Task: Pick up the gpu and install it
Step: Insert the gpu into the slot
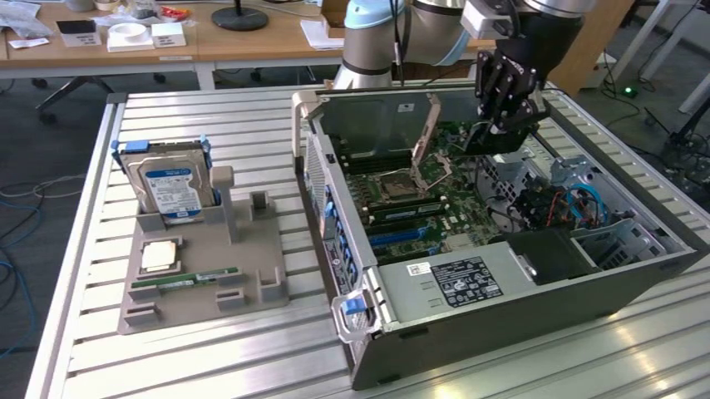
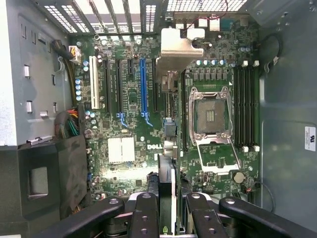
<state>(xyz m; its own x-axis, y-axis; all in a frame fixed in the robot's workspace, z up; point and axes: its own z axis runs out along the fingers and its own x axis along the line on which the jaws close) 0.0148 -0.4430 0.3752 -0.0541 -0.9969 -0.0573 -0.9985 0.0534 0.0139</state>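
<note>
Over the open computer case point(image 1: 521, 307), the gripper point(image 1: 500, 131) pinches what looks like the graphics card point(image 2: 166, 186), edge-on above the motherboard point(image 2: 130, 106).

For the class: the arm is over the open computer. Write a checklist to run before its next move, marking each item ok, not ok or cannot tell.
1. Grip of the hand on the graphics card: ok.
2. Position of the hand over the motherboard in the open case: ok.
3. Long blue slot empty: ok.
4. Alignment of the graphics card with a slot: cannot tell.
</note>
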